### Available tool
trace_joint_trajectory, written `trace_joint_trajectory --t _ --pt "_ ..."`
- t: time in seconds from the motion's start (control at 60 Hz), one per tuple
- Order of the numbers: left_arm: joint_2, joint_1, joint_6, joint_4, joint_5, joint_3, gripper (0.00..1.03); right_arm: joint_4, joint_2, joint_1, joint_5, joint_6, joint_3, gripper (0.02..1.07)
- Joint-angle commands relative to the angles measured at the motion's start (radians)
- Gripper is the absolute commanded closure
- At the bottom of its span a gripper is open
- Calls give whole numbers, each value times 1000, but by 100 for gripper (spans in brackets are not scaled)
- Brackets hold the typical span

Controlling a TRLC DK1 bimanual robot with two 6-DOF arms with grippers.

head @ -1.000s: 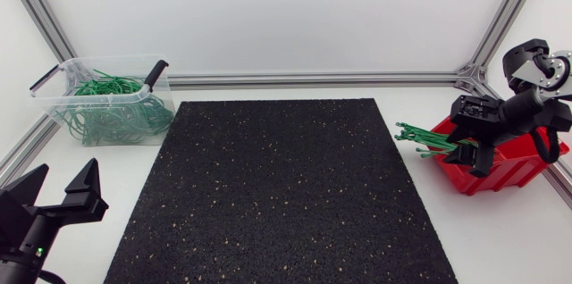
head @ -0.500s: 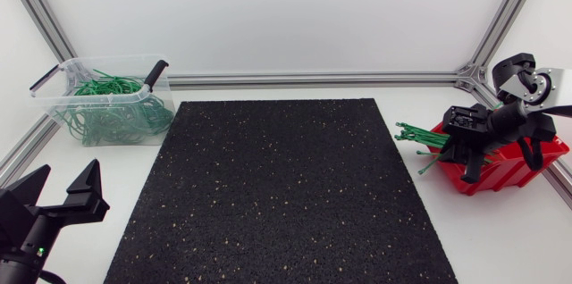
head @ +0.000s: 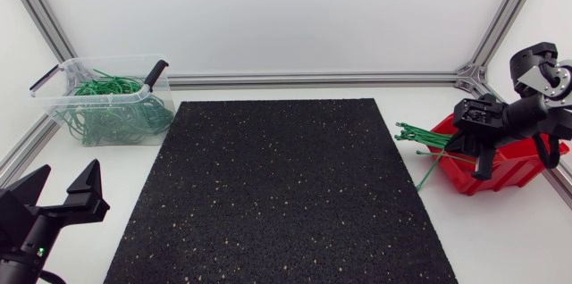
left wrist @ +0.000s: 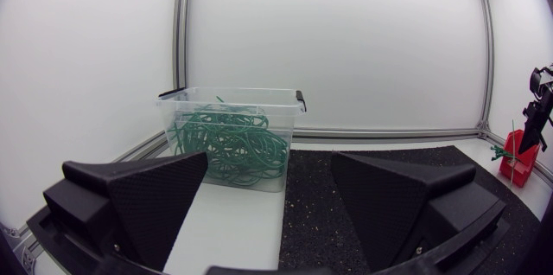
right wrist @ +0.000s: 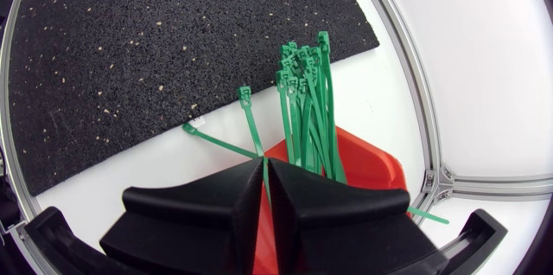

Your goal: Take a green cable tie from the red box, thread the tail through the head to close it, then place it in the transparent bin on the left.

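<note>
The red box [head: 505, 166] stands at the table's right edge, with a bundle of green cable ties [head: 418, 134] sticking out over its rim toward the mat. My right gripper [head: 478, 152] hovers over the box, shut on one green cable tie [head: 432, 172] that slants down to the table. In the right wrist view this tie [right wrist: 252, 130] runs up into the closed fingers, beside the bundle [right wrist: 304, 106] and the red box [right wrist: 367, 161]. The transparent bin [head: 67, 68] at the back left holds a tangle of green cable. My left gripper [head: 58, 196] rests open at the front left, with nothing in it.
A black speckled mat [head: 286, 186] covers the middle of the table. Aluminium frame rails run along the back and side edges. The bin [left wrist: 177, 102] stands ahead of my left gripper [left wrist: 268, 197], with white tabletop between them.
My right gripper has shut on a tie at the red box and risen slightly. One tie now hangs out toward the mat's edge. The left arm has not moved.
</note>
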Motion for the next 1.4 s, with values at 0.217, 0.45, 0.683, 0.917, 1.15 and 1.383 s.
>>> trace_joint_trajectory --t 0.217,0.45,0.683,0.917,1.15,1.383 --pt "9 6 -23 -10 8 -43 4 -9 -107 -4 -6 -133 -127 69" --pt "9 7 -23 -10 8 -43 4 50 -164 42 60 -261 -239 55" --pt "9 7 -23 -10 8 -43 4 200 -228 131 134 -347 -368 55" --pt "9 7 -23 -10 8 -43 4 378 -236 234 276 -431 -474 55" --pt "9 9 -21 -10 8 -43 4 514 -182 300 394 -503 -506 55" --pt "9 9 -23 -12 8 -43 4 685 -67 314 482 -577 -547 57"
